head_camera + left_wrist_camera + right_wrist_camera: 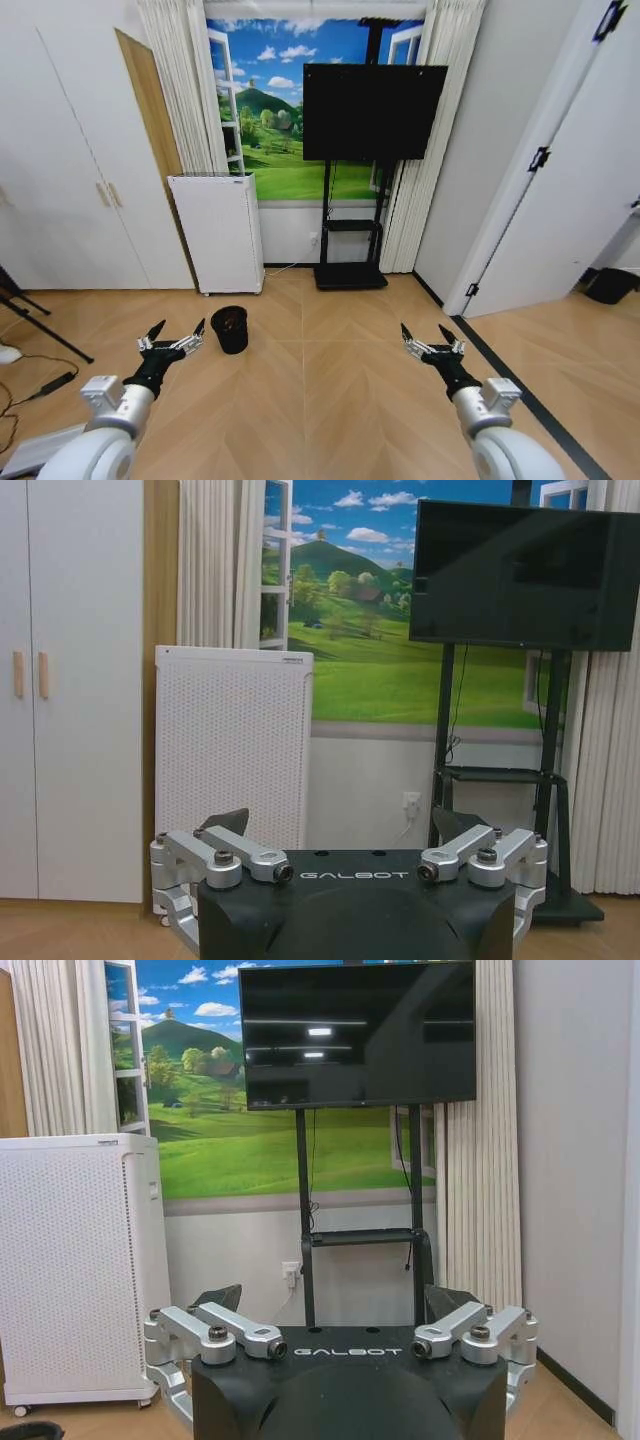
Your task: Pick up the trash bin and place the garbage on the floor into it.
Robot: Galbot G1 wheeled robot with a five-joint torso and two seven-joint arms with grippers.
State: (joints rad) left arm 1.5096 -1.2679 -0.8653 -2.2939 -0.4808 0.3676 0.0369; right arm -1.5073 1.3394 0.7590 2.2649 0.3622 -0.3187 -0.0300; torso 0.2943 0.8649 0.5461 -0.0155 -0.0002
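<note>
The trash bin [230, 328] is a small black round bin standing upright on the wooden floor, a little in front of the white appliance. In the right wrist view a sliver of the trash bin [28, 1430] shows at a corner. My left gripper [177, 331] hovers open just left of the bin, clear of it, with nothing between its fingers. My right gripper [429, 334] is open and empty well to the right of the bin. Both wrist views show spread fingers, left gripper [340, 825] and right gripper [338, 1298]. The garbage is out of view.
A white perforated appliance [217, 233] stands against the wall behind the bin. A TV on a black stand [368, 112] is at the back centre. A tripod leg and cables [40, 345] lie at the far left, a dark object [610, 285] beyond the doorway at right.
</note>
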